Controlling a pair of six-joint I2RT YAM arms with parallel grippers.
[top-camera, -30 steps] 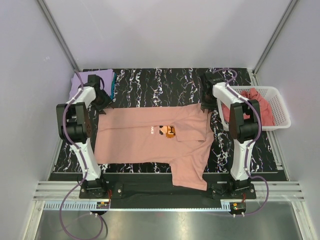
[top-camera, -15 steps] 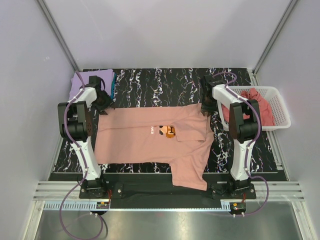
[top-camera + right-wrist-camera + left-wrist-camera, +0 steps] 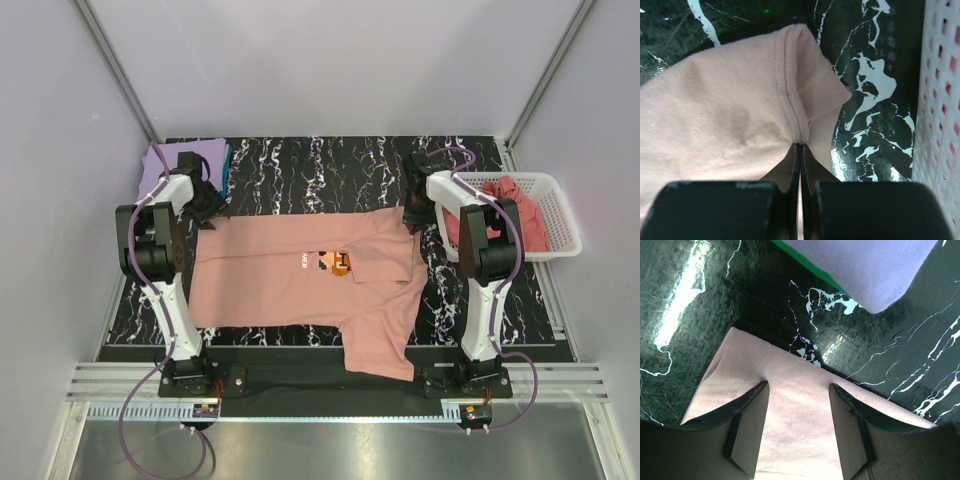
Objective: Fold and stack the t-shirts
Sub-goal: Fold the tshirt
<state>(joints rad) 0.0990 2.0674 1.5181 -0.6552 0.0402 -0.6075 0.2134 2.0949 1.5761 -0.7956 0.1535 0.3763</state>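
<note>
Now that the right gripper (image 3: 800, 149) has been clenched on a far corner of the soft salmon-pink t-shirt (image 3: 270, 285) spread on the black marbled desk (image 3: 320, 165), folding may be continued; the left gripper (image 3: 797, 405) is seen released.

Four t-shirts (image 3: 290, 280) (salmon, lavender (image 3: 165, 165), teal (image 3: 227, 163), rose (image 3: 515, 200)), one basket (image 3: 566, 228), two arms (image 3: 165, 290)

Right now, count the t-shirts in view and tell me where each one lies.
4. Salmon-pink t-shirt spread on the table; lavender t-shirt folded at the far left corner, teal t-shirt showing beneath it; rose-pink t-shirt bunched in the white basket, where more may be hidden.
</note>
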